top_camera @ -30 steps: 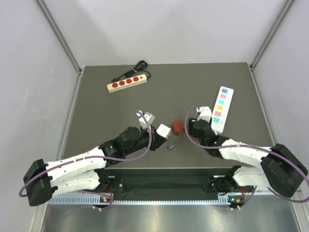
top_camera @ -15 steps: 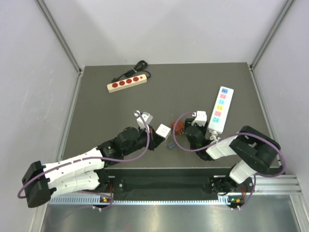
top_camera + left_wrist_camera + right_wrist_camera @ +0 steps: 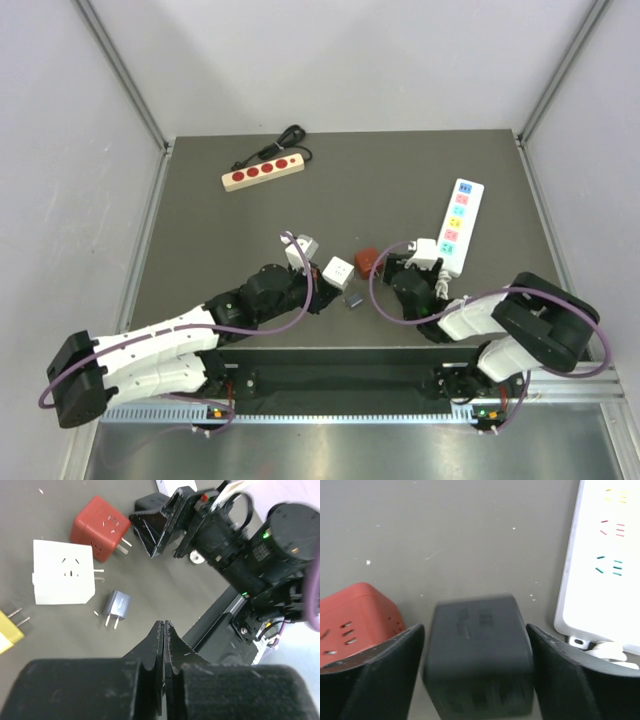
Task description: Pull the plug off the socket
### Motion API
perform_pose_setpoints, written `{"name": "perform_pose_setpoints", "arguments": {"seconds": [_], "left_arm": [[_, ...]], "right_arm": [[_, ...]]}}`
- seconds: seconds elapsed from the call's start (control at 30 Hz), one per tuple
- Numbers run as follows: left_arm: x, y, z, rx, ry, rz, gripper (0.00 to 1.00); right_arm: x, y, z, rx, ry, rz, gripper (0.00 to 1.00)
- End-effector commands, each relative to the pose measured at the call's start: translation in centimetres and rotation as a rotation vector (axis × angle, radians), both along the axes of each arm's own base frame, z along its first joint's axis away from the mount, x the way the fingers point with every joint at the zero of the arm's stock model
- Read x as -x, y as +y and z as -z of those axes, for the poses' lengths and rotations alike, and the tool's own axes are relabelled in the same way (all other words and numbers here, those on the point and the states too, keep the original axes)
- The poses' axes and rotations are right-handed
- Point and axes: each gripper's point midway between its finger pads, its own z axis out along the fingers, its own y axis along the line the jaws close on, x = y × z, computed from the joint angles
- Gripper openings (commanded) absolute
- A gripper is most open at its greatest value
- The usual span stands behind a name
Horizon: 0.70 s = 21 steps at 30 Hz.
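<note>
A black cube plug (image 3: 477,650) stands on the table between the fingers of my right gripper (image 3: 474,630). The jaws are open, with a narrow gap on each side of the cube, and the cube looks blurred. It is apart from the white power strip (image 3: 607,555), which lies just to its right. From above, my right gripper (image 3: 386,268) sits between the red cube socket (image 3: 367,260) and the strip (image 3: 458,226). My left gripper (image 3: 164,624) is shut and empty, hovering near a small blue-grey plug (image 3: 115,605) and a white cube socket (image 3: 63,572).
The red cube (image 3: 357,617) touches the outside of my right gripper's left finger. A wooden strip with red sockets (image 3: 262,172) and its black cord lie at the back, left of centre. A yellow plug (image 3: 7,630) shows at the left wrist view's edge.
My right gripper's jaws have spread wider, letting go of the black cube. The right wrist has shifted slightly down. The left arm has barely moved.
</note>
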Motion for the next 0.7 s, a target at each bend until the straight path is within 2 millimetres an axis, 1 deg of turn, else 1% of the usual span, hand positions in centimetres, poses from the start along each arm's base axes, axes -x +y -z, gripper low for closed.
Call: {"name": "perform_pose_setpoints", "arguments": {"seconds": [0.0,0.03,0.07,0.1,0.17,0.2,0.23,0.27,0.3,0.37,0.4,0.47,0.5,0.57,0.67], "left_arm": [[0.1,-0.9,-0.8,0.042,0.000,0.024,0.00],[0.1,-1.0,-0.9,0.044,0.000,0.029,0.00],[0.2,-1.0,-0.8,0.043,0.005,0.032,0.00],[0.2,-1.1,-0.8,0.045,0.008,0.033,0.00],[0.3,-1.1,-1.1,0.055,0.008,0.034,0.00],[0.4,-1.0,-1.1,0.058,0.008,0.032,0.00],[0.4,-0.9,-1.2,0.058,0.008,0.031,0.00],[0.4,-0.8,-1.2,0.059,0.009,0.029,0.00],[0.5,-0.7,-1.1,0.057,0.012,0.027,0.00],[0.4,-0.5,-1.1,0.058,0.010,0.021,0.00],[0.5,-0.5,-1.0,0.058,0.013,0.021,0.00],[0.5,-0.5,-0.9,0.058,0.017,0.020,0.00],[0.5,-0.5,-0.8,0.057,0.020,0.021,0.00],[0.6,-0.6,-0.6,0.056,0.027,0.024,0.00],[0.5,-0.7,0.0,0.051,0.044,0.017,0.00]], "right_arm": [[0.0,1.8,-1.8,-0.054,-0.018,-0.058,0.84],[0.0,1.9,-2.0,-0.056,-0.014,-0.061,0.87],[0.1,1.9,-2.0,-0.044,-0.006,-0.065,0.89],[-0.1,2.2,-2.9,-0.060,-0.018,-0.070,0.91],[0.0,2.6,-3.2,-0.056,-0.005,-0.098,0.94],[-0.1,3.1,-4.0,-0.073,-0.014,-0.115,0.94],[-0.1,3.3,-4.4,-0.080,-0.015,-0.123,0.95],[0.1,3.1,-4.2,-0.071,0.000,-0.121,0.94],[0.1,3.2,-4.8,-0.085,-0.005,-0.122,0.94],[0.3,3.0,-4.8,-0.070,0.009,-0.123,0.95],[0.2,3.2,-5.4,-0.076,0.004,-0.130,0.96],[0.4,3.1,-5.2,-0.043,0.030,-0.134,0.97],[0.2,3.3,-5.6,-0.043,0.031,-0.133,0.98],[0.4,3.4,-5.2,-0.018,0.066,-0.147,0.99],[0.4,4.2,-5.3,-0.025,0.098,-0.168,1.00]]}}
